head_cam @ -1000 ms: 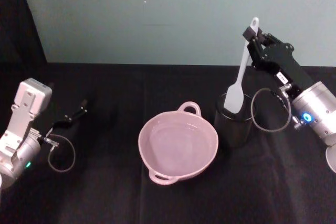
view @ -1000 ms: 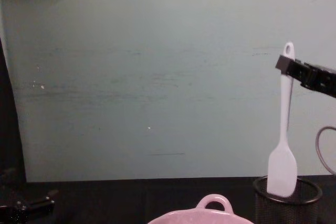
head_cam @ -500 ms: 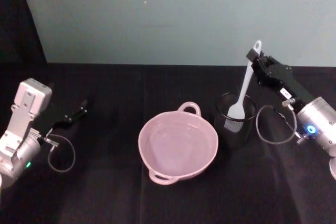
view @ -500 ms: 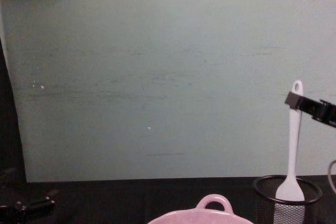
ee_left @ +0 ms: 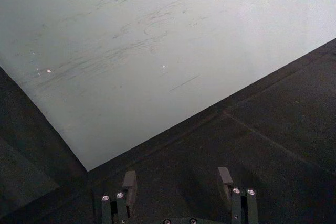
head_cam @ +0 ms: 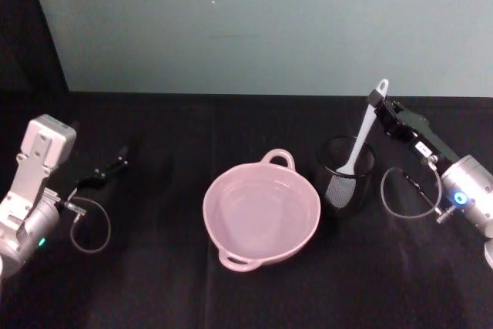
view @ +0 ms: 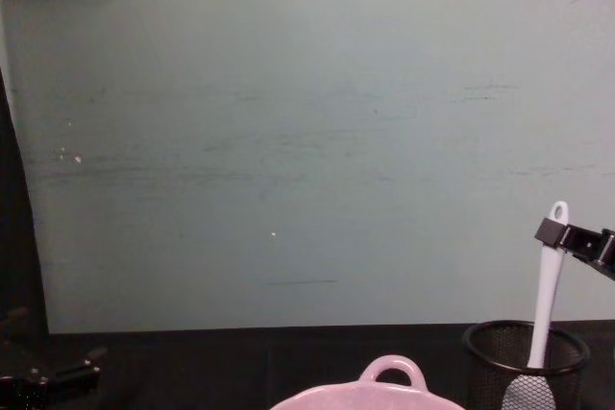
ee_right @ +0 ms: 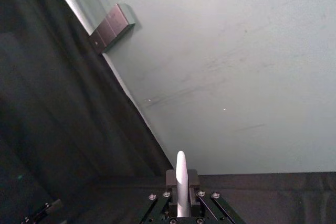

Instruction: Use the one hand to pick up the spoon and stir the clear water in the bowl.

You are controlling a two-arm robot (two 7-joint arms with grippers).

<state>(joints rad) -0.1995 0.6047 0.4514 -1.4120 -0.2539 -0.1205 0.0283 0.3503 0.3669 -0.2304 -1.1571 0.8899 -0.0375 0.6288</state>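
Toward the tabletop's right side, my right gripper (head_cam: 377, 99), clamped near the spoon's (head_cam: 359, 142) handle end, has lowered its blade into the mesh cup (head_cam: 345, 174) beside the bowl (head_cam: 261, 209). I'd judge it's being returned after stirring. My left gripper (ee_left: 178, 182) idles open near the left edge.

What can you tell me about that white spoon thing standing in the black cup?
The spoon is white and looks like plastic: a long slim handle with a hole at its top end and a flat, spatula-like blade. It stands nearly upright, leaning a little, with its blade down inside the black wire-mesh cup, seen through the mesh. The right pincer is shut on the handle just below the hole. The cup stands beside the pale pink bowl, on its right; the spoon does not touch the bowl.
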